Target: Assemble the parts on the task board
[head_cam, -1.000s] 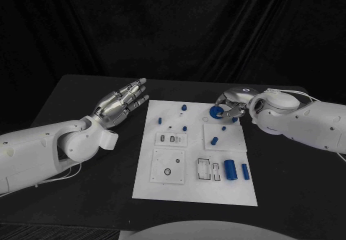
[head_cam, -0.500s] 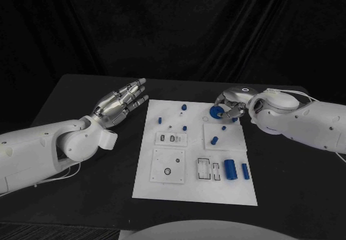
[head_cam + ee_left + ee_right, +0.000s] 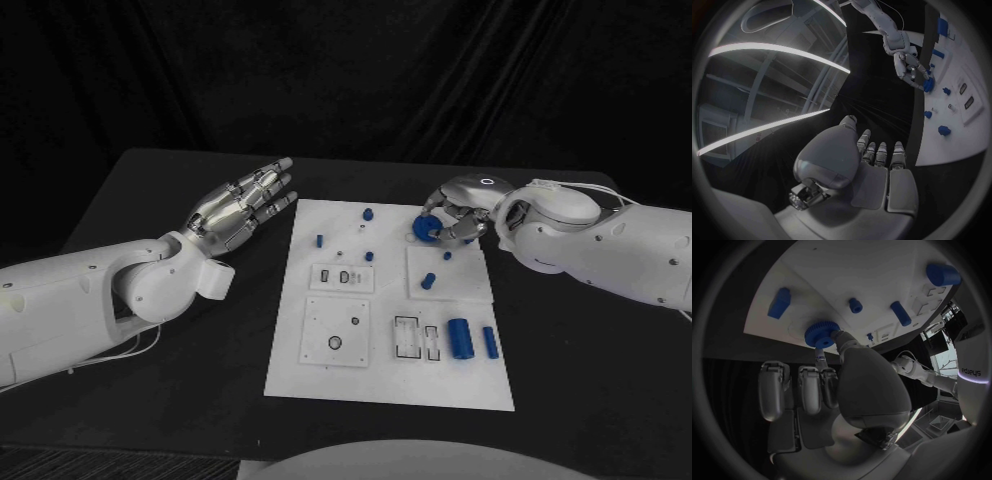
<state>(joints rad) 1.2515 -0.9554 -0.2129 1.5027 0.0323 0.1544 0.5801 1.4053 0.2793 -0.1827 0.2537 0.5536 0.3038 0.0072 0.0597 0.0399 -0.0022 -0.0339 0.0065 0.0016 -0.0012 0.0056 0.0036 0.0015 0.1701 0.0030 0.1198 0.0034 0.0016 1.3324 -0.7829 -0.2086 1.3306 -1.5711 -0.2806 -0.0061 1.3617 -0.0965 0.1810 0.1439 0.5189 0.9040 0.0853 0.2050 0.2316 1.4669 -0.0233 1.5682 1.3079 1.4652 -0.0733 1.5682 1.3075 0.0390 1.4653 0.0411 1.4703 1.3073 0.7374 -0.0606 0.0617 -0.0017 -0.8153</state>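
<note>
Head view: right hand [image 3: 459, 212] over the far right corner of the white board [image 3: 389, 385], pinching a blue toothed wheel [image 3: 427, 227] between thumb and fingertips, lifted just off the surface, presumably to carry it to its seat. Right wrist view: same wheel [image 3: 821, 334] held at the board's edge, other fingers [image 3: 773, 390] curled below and clear, probably so as not to knock the nearby blue pegs [image 3: 779, 303]. Left hand [image 3: 241, 208] beside the board's left edge, flat, fingers straight and close together, holding nothing; likely parked out of the way. Remaining blue pieces on the board: small pegs [image 3: 368, 214] near the far end, a thick cylinder [image 3: 462, 339] and a slimmer bar [image 3: 490, 343] near the right edge. Judgement: wheel placement step in hand, most of the assembly left.
</note>
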